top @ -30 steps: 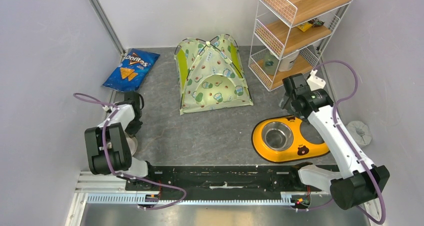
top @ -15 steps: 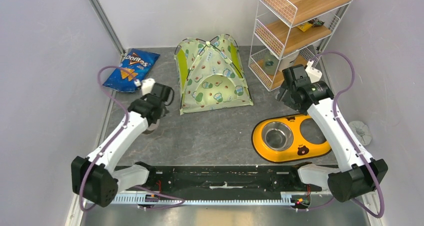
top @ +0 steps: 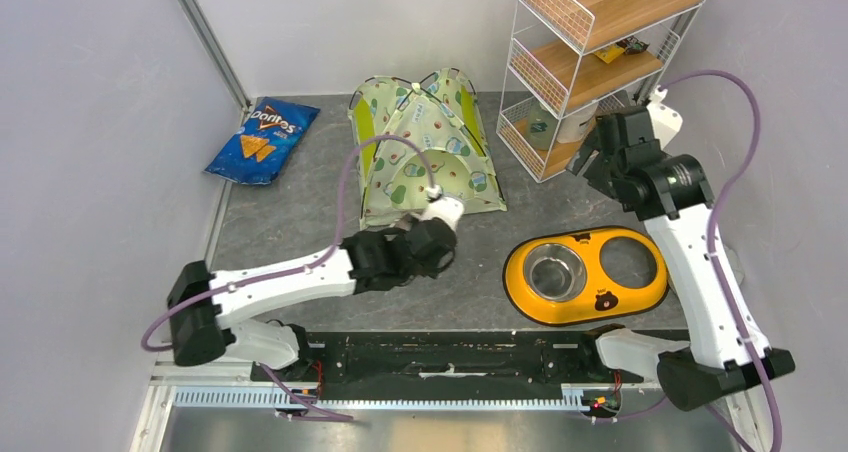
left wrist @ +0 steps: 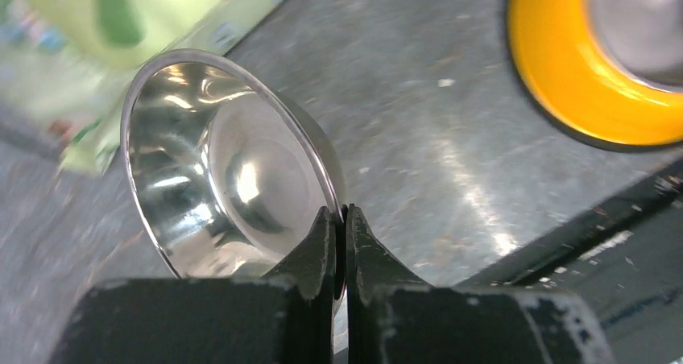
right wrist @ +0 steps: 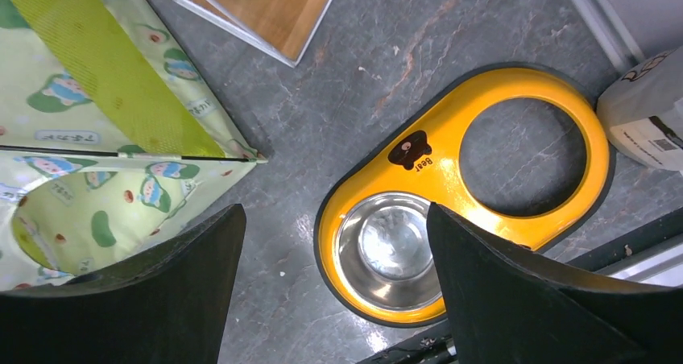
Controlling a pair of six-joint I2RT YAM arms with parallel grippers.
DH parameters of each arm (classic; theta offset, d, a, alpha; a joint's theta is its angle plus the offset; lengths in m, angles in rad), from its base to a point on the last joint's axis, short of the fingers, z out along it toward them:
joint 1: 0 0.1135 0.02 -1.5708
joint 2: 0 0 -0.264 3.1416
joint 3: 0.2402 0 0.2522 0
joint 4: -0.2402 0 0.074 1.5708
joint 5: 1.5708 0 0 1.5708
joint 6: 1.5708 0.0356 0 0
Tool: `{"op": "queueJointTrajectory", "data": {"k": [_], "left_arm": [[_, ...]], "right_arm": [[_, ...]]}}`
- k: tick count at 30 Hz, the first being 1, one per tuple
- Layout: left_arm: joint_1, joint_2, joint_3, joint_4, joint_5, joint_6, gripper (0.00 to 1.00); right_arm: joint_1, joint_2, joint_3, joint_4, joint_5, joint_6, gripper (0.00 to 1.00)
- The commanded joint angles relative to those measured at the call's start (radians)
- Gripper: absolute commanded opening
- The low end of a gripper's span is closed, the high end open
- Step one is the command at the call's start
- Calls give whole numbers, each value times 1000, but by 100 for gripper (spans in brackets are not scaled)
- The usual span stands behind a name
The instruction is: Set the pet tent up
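Pet tent (top: 425, 152) stands pitched at the back of your desk (top: 300, 222); your left claw (left wrist: 338, 219) clamps the rim of a steel bowl (left wrist: 225, 163) near it, your right claw (right wrist: 332, 219) gapes wide.

The blue chip bag (top: 262, 139) on the counter (top: 300, 212) reads "Doritos" in white. The yellow feeder (right wrist: 441, 156) carries a small brown bear face with the word "Bear" beside it. The tent (right wrist: 72, 179) has little white printed tags, and the white box (right wrist: 644, 114) has a label. Neither can be read.
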Motion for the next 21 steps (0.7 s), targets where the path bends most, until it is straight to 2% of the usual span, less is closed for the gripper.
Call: {"op": "queueJointTrajectory", "data": {"k": [1,6,13,18,21], "left_arm": [[-81,119,134,201,132,264,2],[-118,170,149,303,307,454,2],[-126,33,-56,487,502,796,2],[-126,15,-84,479,585,976,2],[-126,19,-75,481,605,1039,2]], "right_arm": [[-8,-71,54,-48,24,-25,90],[-16,-67,60,-96,-149,-38,91],[-29,-14,-23,-80,-517,-57,90],[-28,34,-118,-6,-794,-115,80],[-16,66,-160,15,-874,-132,76]]}}
